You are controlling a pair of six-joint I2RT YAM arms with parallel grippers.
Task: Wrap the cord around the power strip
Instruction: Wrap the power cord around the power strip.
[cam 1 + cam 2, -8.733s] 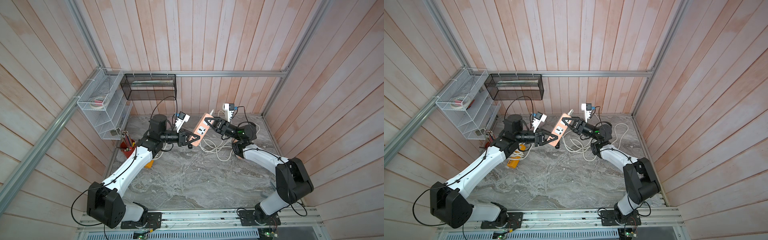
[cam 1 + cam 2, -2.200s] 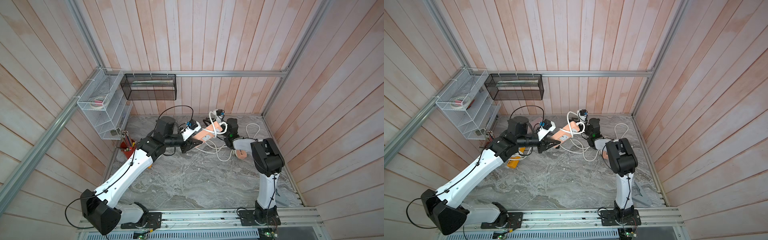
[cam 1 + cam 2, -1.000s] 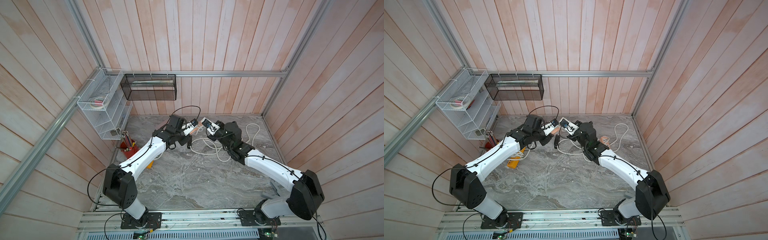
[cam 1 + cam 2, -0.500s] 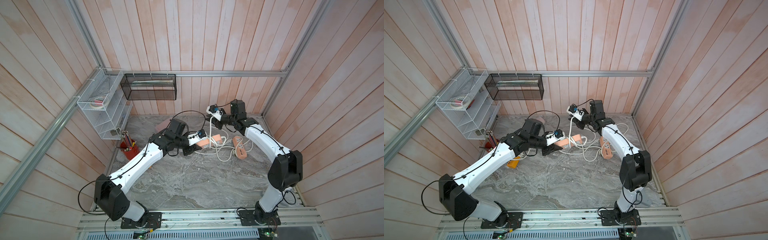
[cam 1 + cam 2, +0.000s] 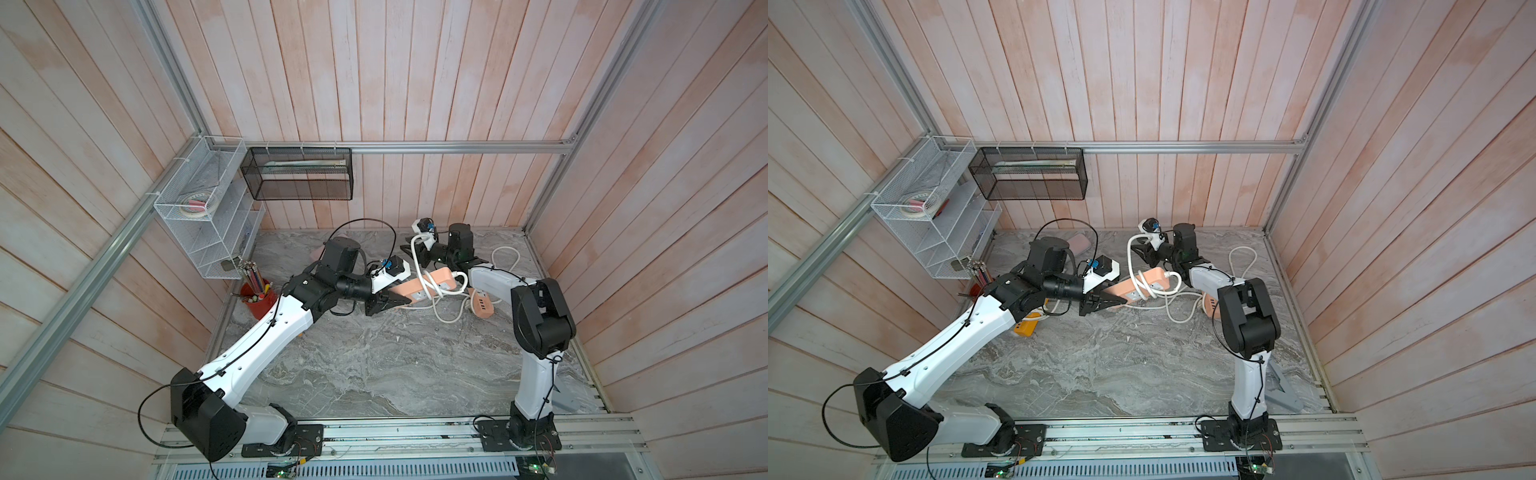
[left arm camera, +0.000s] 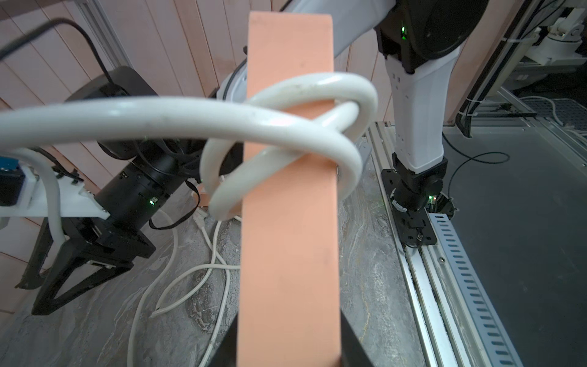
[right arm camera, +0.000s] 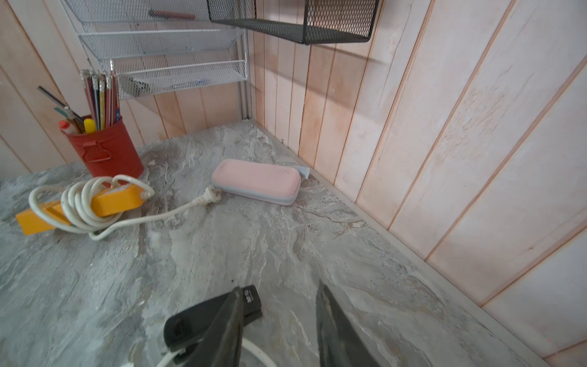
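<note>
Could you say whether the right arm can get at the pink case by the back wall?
Probably yes: the right gripper is open and faces the pink case across bare table, though the white cord is draped against it.

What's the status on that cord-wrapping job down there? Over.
Left gripper shut on power strip. Right gripper open, cord beside it. Cord loosely looped around strip. Beneath, thin cable loose on table.

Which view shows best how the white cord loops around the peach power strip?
The left wrist view: the cord loops around the power strip up close. Both top views show the cord small. The right wrist view catches only a short piece of cord.
</note>
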